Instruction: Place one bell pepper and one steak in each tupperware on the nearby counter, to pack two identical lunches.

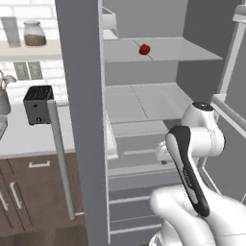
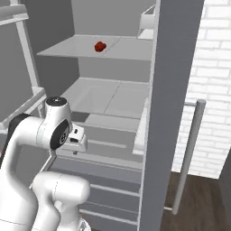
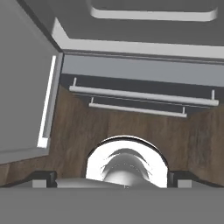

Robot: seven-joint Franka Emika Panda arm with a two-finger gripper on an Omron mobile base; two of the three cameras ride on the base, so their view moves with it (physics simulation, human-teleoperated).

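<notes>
One bell pepper (image 1: 144,49) (image 2: 99,46), small, red and rounded, sits on the upper shelf (image 1: 192,50) of the open fridge. My gripper (image 3: 111,178) hangs well below it, in front of the fridge's lower drawers, and points down at the wooden floor. It is open, with its dark fingertips (image 3: 42,176) wide apart and nothing between them. In the right base view the hand (image 2: 77,139) sits at drawer height. The steak and the tupperware are out of view.
The fridge's middle shelf (image 1: 144,103) is bare, with drawers (image 2: 113,180) below. The open grey fridge door (image 1: 84,120) with its long handle (image 1: 60,153) stands to the left. Beyond it, a counter holds a black toaster (image 1: 38,103). A brick wall (image 2: 212,90) is on the right.
</notes>
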